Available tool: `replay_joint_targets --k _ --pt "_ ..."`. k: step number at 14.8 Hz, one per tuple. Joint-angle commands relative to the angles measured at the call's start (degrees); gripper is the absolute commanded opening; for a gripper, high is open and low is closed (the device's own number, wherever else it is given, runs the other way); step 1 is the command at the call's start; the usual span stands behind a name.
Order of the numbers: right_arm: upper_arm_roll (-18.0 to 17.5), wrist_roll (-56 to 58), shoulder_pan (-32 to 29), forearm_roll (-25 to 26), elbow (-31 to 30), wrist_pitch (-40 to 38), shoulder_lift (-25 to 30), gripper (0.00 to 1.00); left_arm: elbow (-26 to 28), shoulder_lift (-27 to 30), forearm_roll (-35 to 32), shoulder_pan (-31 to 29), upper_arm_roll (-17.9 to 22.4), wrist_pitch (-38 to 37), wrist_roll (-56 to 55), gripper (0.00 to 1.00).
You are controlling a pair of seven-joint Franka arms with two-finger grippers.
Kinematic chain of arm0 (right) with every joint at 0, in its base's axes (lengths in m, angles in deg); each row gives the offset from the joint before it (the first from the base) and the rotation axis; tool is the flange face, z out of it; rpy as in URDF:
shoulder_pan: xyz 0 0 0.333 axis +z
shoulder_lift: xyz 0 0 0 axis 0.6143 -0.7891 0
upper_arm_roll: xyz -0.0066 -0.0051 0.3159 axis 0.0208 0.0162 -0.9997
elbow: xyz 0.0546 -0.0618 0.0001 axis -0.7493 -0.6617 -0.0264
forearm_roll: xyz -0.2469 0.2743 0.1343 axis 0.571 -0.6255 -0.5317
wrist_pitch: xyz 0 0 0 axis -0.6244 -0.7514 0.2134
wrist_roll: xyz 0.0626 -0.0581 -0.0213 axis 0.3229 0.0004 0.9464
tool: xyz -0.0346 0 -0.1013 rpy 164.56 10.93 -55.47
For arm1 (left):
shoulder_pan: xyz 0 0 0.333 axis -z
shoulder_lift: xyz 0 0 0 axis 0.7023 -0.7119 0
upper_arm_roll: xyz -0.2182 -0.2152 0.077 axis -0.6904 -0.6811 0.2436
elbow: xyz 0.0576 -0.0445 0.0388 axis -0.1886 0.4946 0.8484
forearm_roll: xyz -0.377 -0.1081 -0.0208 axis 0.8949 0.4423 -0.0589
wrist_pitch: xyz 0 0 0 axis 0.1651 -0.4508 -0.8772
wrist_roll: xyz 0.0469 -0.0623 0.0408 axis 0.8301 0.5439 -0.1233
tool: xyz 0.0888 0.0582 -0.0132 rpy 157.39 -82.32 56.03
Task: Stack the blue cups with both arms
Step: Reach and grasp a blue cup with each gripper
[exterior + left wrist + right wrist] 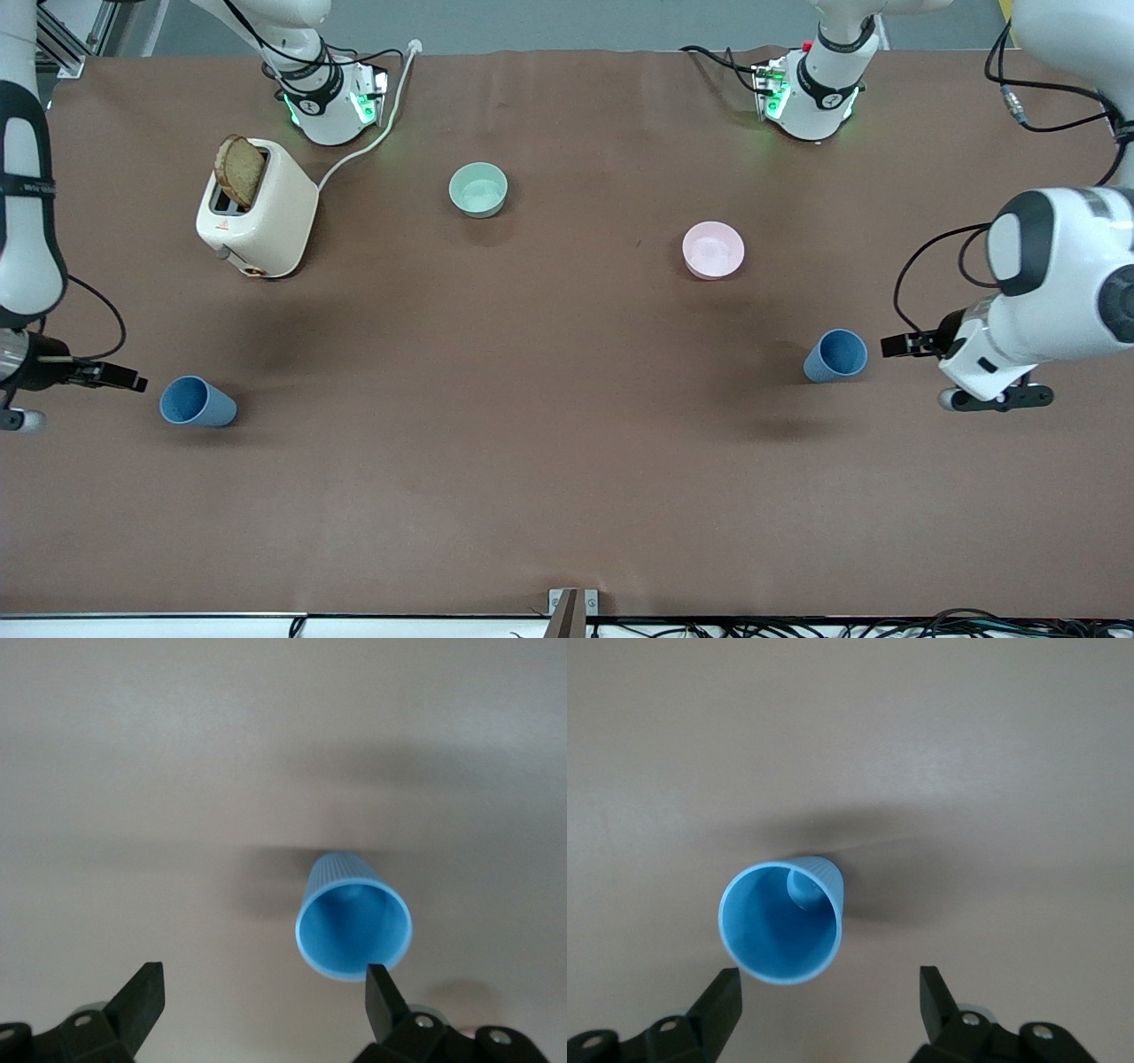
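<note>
A high front camera looks down on the whole tabletop, facing both arm bases. Each wrist camera looks closely past its own fingers at one blue cup, also visible from the front.

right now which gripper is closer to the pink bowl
Left. The left gripper sits beside the blue cup near the pink bowl; the right gripper is at the other blue cup, much farther off.

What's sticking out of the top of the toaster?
A slice of brown bread pokes out of one slot of the cream toaster, leaning a little. Its lower part is hidden inside the slot. The second slot beside it looks dark; whether anything sits down in it cannot be seen.
</note>
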Motion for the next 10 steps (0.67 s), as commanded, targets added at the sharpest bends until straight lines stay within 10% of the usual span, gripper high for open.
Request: replay_joint_targets --k 1,10 --pt "-0.8 2.8 -1.6 -3.8 -0.2 2.8 -3.3 0.87 7.5 3.3 -0.2 -0.3 -0.2 6.5 1.2 1.0" --pt "-0.9 2.8 -2.1 -7.1 -0.2 6.1 -7.1 0.32 15.6 0.6 -0.3 0.4 -0.4 17.4 1.1 1.0"
